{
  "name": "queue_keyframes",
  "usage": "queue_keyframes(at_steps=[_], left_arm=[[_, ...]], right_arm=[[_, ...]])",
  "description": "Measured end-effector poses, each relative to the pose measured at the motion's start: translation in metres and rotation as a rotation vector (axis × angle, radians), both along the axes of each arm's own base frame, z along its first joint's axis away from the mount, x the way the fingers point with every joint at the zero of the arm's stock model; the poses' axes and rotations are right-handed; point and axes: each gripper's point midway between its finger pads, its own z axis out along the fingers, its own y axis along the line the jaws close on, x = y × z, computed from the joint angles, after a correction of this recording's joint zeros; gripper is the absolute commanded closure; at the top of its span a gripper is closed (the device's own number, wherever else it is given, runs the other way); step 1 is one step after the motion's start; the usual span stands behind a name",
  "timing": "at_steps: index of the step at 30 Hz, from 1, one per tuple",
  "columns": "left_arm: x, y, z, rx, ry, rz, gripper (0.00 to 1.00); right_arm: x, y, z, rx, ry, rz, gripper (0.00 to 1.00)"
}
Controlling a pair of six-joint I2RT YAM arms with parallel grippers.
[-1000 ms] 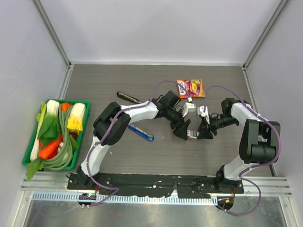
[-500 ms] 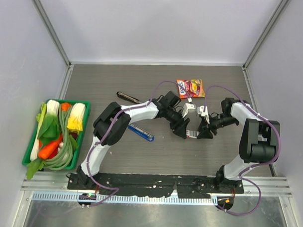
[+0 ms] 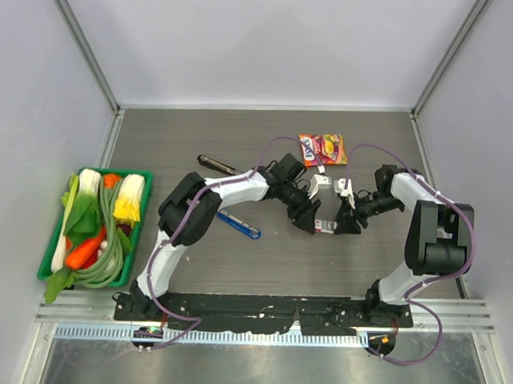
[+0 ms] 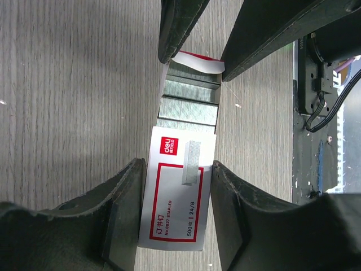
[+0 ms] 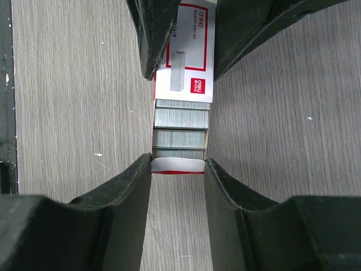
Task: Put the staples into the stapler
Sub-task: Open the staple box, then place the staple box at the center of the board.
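The staples [image 4: 189, 99] lie as grey metal strips in the white inner tray of a small white-and-red box [image 4: 175, 209], which is slid partly out of its sleeve, held above the table. My left gripper [image 4: 177, 169] is shut on the sleeve, with both fingers against its sides. My right gripper [image 5: 177, 164] grips the tray's free end [image 5: 177, 165]; the strips [image 5: 180, 129] show just beyond its tips. In the top view the two grippers [image 3: 310, 223] [image 3: 340, 224] face each other across the box [image 3: 325, 226]. The black stapler [image 3: 217, 164] lies apart, to the left.
An orange snack bag [image 3: 322, 149] lies behind the grippers. A blue pen-like object [image 3: 238, 223] rests under the left arm. A green basket [image 3: 148, 192] of toy vegetables stands at the left wall. Cables loop over both arms.
My left gripper's jaws have closed in onto the box sleeve. The right gripper has kept its hold on the tray end, and both arms have barely shifted.
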Motion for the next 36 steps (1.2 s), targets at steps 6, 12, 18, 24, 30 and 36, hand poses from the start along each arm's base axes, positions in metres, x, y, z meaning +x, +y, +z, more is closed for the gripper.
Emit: queue_keyframes(at_steps=[6, 12, 18, 24, 30, 36], left_arm=[[0.001, 0.001, 0.000, -0.003, -0.003, -0.005, 0.52], [0.002, 0.005, -0.004, -0.011, -0.008, -0.013, 0.52], [0.003, 0.006, -0.005, -0.019, -0.026, -0.025, 0.51], [0.003, 0.010, -0.006, -0.019, -0.036, -0.028, 0.51], [0.007, 0.015, -0.005, -0.020, -0.041, -0.019, 0.41], [0.010, 0.018, -0.008, -0.004, -0.050, -0.001, 0.18]], right_arm=[[0.001, 0.000, 0.000, -0.002, -0.004, -0.001, 0.58], [0.001, 0.000, 0.000, -0.002, 0.006, -0.008, 0.57], [0.002, 0.000, 0.001, -0.002, 0.011, -0.014, 0.58], [0.002, -0.003, -0.003, -0.022, 0.026, -0.015, 0.58], [0.003, -0.008, -0.005, -0.048, 0.028, -0.019, 0.57], [0.006, -0.012, -0.008, -0.074, 0.032, -0.036, 0.57]])
